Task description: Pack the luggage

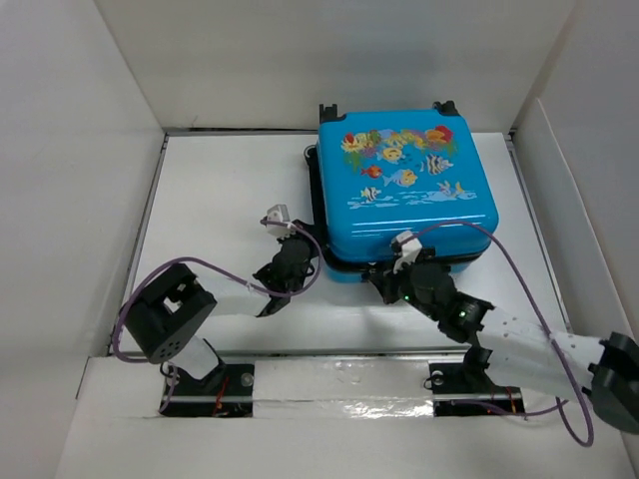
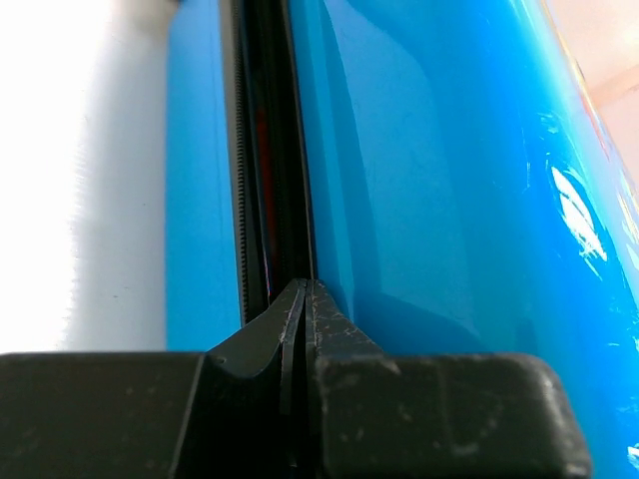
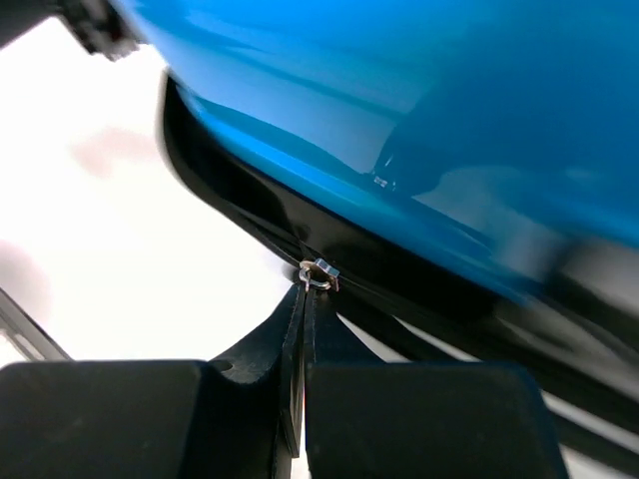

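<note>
At near edge of blue fish-print suitcase point(image 1: 404, 190), lid down: likely zipping step. My right fingers point(image 3: 334, 344) pinch zipper pull point(image 3: 319, 272); left fingers point(image 2: 334, 334) closed at seam point(image 2: 262, 180). Next: drag pull along track.

Top view: we get bright, even, soft light from above, with only faint shadows on the white table point(image 1: 220, 190). Glare streaks run along the glossy white strip point(image 1: 339, 399) at the near edge. In both wrist views the table clips to pure white on the left. We see specular patches on the bright-blue glossy hard-shell suitcase point(image 2: 429, 180) at right in the left wrist view. In the right wrist view its shell smears out of focus, while the small metal zipper ring point(image 3: 318, 272) is sharp.
</note>
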`<state>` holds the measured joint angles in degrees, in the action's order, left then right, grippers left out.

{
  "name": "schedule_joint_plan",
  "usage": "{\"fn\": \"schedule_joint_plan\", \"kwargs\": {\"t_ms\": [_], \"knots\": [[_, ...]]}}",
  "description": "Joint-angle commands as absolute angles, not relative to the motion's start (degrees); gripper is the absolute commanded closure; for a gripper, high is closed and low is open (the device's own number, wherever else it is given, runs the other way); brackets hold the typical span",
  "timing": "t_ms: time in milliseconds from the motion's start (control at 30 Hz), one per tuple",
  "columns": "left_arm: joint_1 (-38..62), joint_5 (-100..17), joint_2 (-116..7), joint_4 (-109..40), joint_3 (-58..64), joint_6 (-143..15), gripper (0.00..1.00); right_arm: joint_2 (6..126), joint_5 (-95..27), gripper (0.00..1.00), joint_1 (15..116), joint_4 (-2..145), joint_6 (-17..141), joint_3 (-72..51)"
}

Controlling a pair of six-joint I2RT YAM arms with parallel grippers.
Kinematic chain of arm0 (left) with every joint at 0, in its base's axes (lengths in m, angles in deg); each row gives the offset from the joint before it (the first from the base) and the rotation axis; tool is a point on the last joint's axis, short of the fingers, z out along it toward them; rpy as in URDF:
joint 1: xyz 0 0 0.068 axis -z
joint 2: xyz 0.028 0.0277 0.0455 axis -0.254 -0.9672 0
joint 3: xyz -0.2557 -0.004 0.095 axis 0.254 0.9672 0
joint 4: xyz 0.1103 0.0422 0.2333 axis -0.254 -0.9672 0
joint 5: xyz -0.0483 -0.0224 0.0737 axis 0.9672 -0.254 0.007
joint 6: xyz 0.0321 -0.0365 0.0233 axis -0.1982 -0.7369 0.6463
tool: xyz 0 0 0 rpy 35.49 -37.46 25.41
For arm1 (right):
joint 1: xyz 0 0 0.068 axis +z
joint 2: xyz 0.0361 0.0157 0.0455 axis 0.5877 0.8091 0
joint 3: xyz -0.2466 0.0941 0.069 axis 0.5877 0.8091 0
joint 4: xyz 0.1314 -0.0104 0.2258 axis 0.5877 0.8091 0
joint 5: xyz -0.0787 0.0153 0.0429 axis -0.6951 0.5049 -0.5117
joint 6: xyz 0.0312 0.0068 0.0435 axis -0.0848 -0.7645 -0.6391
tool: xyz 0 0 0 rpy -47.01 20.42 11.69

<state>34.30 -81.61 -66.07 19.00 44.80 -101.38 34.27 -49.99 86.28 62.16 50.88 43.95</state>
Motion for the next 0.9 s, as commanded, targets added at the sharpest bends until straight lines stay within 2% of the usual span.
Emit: {"fn": "schedule_joint_plan", "kwargs": {"t_ms": [0, 33, 67, 133, 300, 400, 433, 533, 600, 733, 867], "knots": [[40.0, -72.1, -64.2, 21.6, 43.1, -104.8, 1.0, 41.8, -48.4, 1.0, 95.0, 44.1, 46.6, 38.8], [40.0, -72.3, -63.7, 21.7, 43.4, -105.0, 1.0, 47.6, -49.7, 1.0, 96.3, 40.9, 46.2, 38.4], [40.0, -72.4, -63.2, 21.6, 44.4, -106.2, 1.0, 49.5, -49.2, 1.0, 95.7, 32.5, 44.7, 39.6], [37.3, -71.5, -60.1, 22.7, 47.0, -106.1, 1.0, 51.6, -48.9, 1.0, 95.7, 27.6, 44.6, 40.0], [34.0, -74.8, -50.4, 14.6, 47.9, -99.5, 0.99, 55.4, -45.0, 1.0, 95.5, 41.3, 51.5, 30.1], [27.0, -70.9, -48.4, 8.8, 43.9, -98.0, 0.75, 52.2, -44.0, 1.0, 96.4, 40.0, 50.8, 33.0], [24.9, -69.7, -48.4, 7.1, 42.4, -98.4, 0.6, 50.8, -42.7, 1.0, 96.4, 39.0, 50.7, 36.6], [17.6, -65.9, -49.0, 4.6, 38.1, -98.6, 0.3, 41.8, -37.9, 1.0, 93.7, 43.8, 50.8, 41.1], [13.7, -64.6, -51.2, 2.2, 34.1, -98.5, 0.2, 35.5, -37.5, 1.0, 92.8, 53.7, 51.3, 42.6], [10.1, -58.3, -59.2, -3.1, 24.0, -97.2, 0.11, 14.3, -39.3, 1.0, 89.4, 72.1, 50.1, 46.0], [10.1, -54.2, -68.6, -8.8, 10.5, -94.4, 0.06, 2.4, -41.7, 1.0, 83.2, 86.0, 48.5, 45.3]]}}
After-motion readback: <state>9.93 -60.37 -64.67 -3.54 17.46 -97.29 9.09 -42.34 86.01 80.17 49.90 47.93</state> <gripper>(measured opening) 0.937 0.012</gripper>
